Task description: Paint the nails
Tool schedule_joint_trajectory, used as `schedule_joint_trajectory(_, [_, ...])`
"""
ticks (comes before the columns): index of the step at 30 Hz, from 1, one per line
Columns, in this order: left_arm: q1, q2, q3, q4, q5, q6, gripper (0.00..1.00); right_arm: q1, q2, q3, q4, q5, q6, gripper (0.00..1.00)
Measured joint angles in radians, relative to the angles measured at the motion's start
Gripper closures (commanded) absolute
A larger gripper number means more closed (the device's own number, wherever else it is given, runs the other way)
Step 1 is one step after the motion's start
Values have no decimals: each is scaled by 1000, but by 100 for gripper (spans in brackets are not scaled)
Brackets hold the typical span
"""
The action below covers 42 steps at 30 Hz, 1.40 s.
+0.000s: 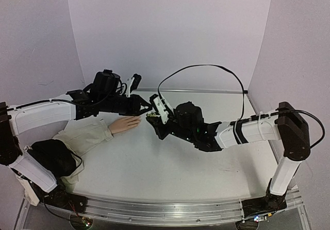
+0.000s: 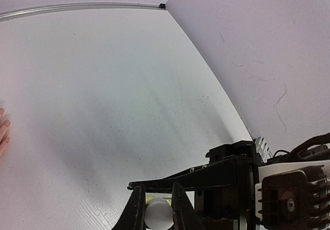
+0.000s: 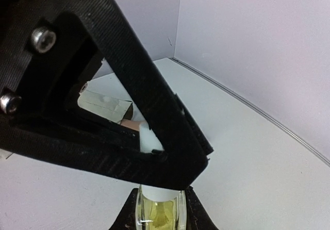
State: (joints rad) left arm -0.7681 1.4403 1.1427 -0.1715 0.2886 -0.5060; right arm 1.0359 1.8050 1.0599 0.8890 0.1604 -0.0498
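White table (image 1: 170, 178) fills the view from above, with both arm bases bolted along its near edge and pale lavender walls (image 1: 170, 34) closing it in behind and at the sides. Near the left corner lies a beige fabric sleeve (image 1: 85, 137), and out of its cuff a peach mannequin hand (image 1: 125, 124) rests flat on the table, fingers pointing right. The nails (image 1: 137, 119) sit at those fingertips, too small to make out singly, just left of where the two arms meet.

Beyond the fingertips, toward the table's middle, the right claw (image 3: 160, 209) is pressed against both sides of a small yellowish-green bottle (image 3: 157, 217) and holds it upright. The left claw (image 2: 158, 204) reaches in from the left and pinches the bottle's white cap (image 2: 158, 215) between its black fingers. Farther back, the table runs bare to a metal strip (image 1: 206, 91) at the foot of the rear wall.
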Motion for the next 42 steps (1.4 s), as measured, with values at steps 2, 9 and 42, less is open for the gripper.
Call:
schedule_joint_trajectory(2, [5,0,4,-13,24,8,60,-17,0,0,-1,-71,6,100])
schedule_joint_trajectory(9, [28,-14,41,-27,246,52,33,-194,0,-2,37,-649,213,100])
schedule_joint_trajectory(42, [34,-1,28,171,457,14,100,-267,88,-8,540,-1198,762,100])
